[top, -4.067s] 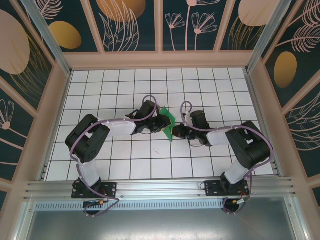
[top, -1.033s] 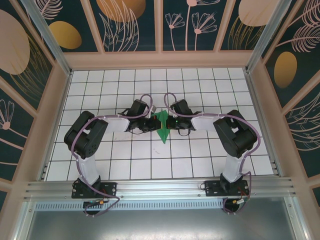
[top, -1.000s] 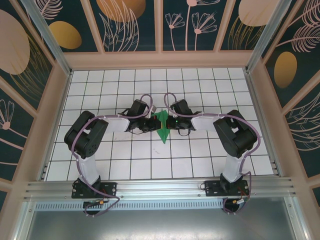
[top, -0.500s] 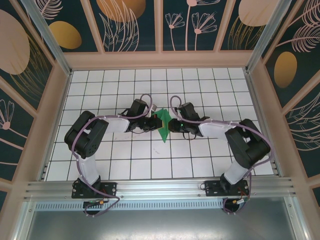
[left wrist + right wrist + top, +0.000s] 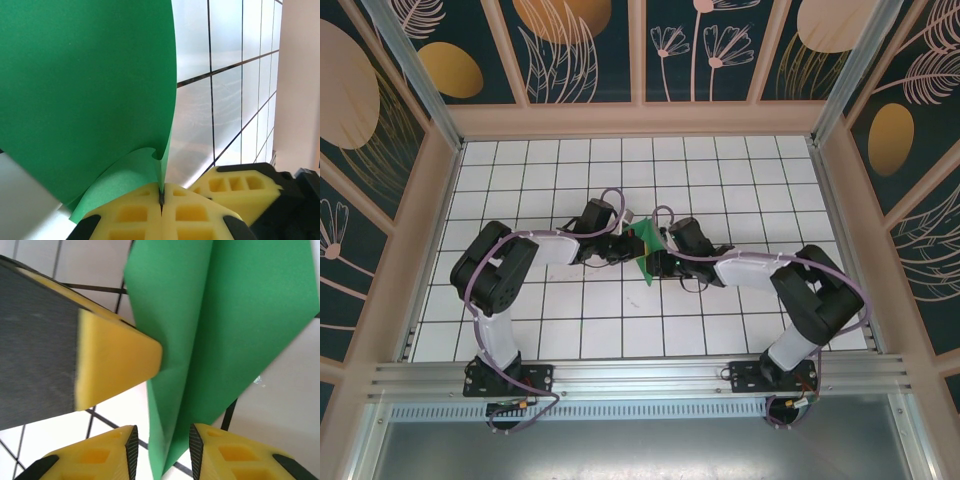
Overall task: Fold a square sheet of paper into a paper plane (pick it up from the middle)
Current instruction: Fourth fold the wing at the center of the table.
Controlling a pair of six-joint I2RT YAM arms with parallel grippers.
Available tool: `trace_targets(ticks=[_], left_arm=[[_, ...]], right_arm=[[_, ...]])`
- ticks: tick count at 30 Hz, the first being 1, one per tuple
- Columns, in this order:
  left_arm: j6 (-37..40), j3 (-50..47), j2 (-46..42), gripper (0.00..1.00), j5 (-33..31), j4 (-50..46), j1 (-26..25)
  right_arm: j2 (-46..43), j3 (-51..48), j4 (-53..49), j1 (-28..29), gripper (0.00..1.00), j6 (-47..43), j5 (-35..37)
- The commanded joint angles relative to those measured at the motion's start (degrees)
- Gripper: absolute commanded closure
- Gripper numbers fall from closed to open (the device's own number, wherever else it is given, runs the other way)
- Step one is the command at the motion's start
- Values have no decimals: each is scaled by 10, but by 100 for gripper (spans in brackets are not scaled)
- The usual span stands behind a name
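The green sheet of paper (image 5: 645,240) is folded into a narrow pointed dart with a centre crease and stands on edge over the middle of the white tiled table. My left gripper (image 5: 628,248) is shut on it from the left. In the left wrist view the yellow pads (image 5: 161,197) pinch the fold of the paper (image 5: 85,90). My right gripper (image 5: 655,262) sits at the paper's near end. Its jaws (image 5: 161,440) stand open on either side of the paper (image 5: 240,315) without pressing it. The left gripper's yellow finger (image 5: 115,360) touches the paper's left face.
The tiled table (image 5: 620,330) is boxed in by wooden frame walls (image 5: 440,200) on the left, right and far sides. An aluminium rail (image 5: 640,375) carrying both arm bases runs along the near edge. The right gripper's finger (image 5: 240,187) shows beside the left pads.
My right gripper has opened, let go of the paper and slid toward its near tip. The left gripper has closed on the paper and shifted slightly left.
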Motion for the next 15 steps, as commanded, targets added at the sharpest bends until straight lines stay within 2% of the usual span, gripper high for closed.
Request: trace_targets(ticks=[1, 7, 15], left_arm=[[1, -2, 10, 100, 13, 10, 5], [-4, -3, 6, 100, 15, 17, 5], [-1, 6, 2, 100, 17, 7, 5]], right_arm=[[24, 21, -7, 8, 65, -14, 14], [30, 25, -1, 17, 67, -18, 10], [42, 36, -44, 25, 82, -36, 55]])
